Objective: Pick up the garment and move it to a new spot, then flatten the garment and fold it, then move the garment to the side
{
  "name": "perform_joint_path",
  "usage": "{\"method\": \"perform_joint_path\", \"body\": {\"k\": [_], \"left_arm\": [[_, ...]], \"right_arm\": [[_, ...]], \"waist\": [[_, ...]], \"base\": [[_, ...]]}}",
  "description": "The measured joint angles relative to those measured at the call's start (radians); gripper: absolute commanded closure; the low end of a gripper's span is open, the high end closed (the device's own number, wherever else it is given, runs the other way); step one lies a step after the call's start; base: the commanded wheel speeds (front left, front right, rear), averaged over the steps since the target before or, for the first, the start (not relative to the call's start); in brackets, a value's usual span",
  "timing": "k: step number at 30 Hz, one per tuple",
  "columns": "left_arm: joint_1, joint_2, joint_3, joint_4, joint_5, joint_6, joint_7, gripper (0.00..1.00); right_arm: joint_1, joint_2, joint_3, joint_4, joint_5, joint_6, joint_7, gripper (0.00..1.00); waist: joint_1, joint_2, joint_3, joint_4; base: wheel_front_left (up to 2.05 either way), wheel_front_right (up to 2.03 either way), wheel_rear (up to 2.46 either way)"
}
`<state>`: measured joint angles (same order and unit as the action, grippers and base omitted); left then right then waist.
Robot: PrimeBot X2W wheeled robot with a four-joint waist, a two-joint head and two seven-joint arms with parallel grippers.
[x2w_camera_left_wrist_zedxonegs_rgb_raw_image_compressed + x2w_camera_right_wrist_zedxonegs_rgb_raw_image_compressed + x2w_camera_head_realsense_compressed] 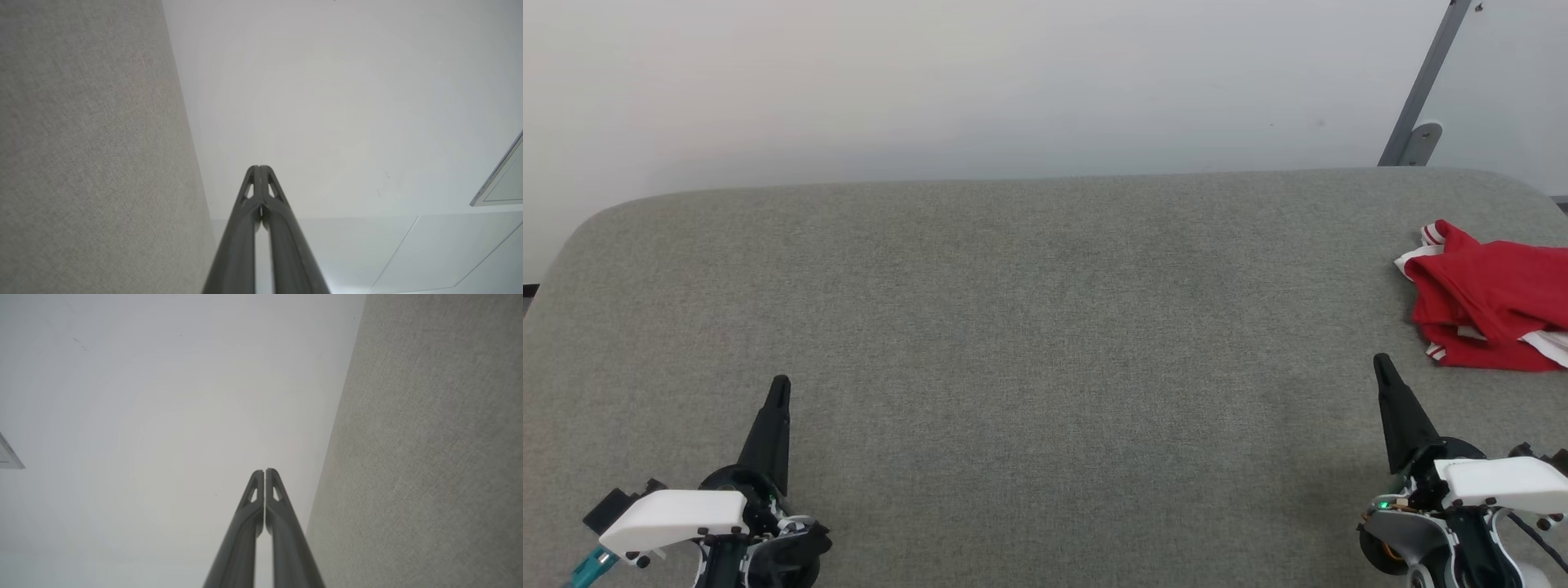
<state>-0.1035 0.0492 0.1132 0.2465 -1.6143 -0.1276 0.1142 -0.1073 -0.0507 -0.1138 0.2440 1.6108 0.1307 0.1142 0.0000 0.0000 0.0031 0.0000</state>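
Over at the right edge of the surface (pixel 1013 327), the garment (pixel 1490 298) lies in a bunched red heap, with white sleeve trim and striped bands poking out. It's thin, soft cloth in rumpled layers, no crisp square. It could be a heap waiting to be carried and flattened, or a loose fold set aside; I can't call it. The left end effector (pixel 779 387) and right end effector (pixel 1382 364) hover at the near edge, long dark tapered fingers pressed together, holding nothing. Grey woven covering, rounded corners.

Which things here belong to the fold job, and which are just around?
Job: red garment, crumpled at far right; left end effector and right end effector, both shut, empty.
Not: grey padded table; metal post; white wall.
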Motion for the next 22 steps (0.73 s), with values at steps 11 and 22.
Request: {"method": "perform_joint_path", "body": {"k": [11, 22], "left_arm": [[0.0, 0.0, 0.0, 0.0, 0.0, 0.0, 0.0, 1.0], [0.0, 0.0, 0.0, 0.0, 0.0, 0.0, 0.0, 1.0]], "right_arm": [[0.0, 0.0, 0.0, 0.0, 0.0, 0.0, 0.0, 1.0], [0.0, 0.0, 0.0, 0.0, 0.0, 0.0, 0.0, 1.0]], "waist": [[0.0, 0.0, 0.0, 0.0], [0.0, 0.0, 0.0, 0.0]], "base": [[0.0, 0.0, 0.0], [0.0, 0.0, 0.0]]}}
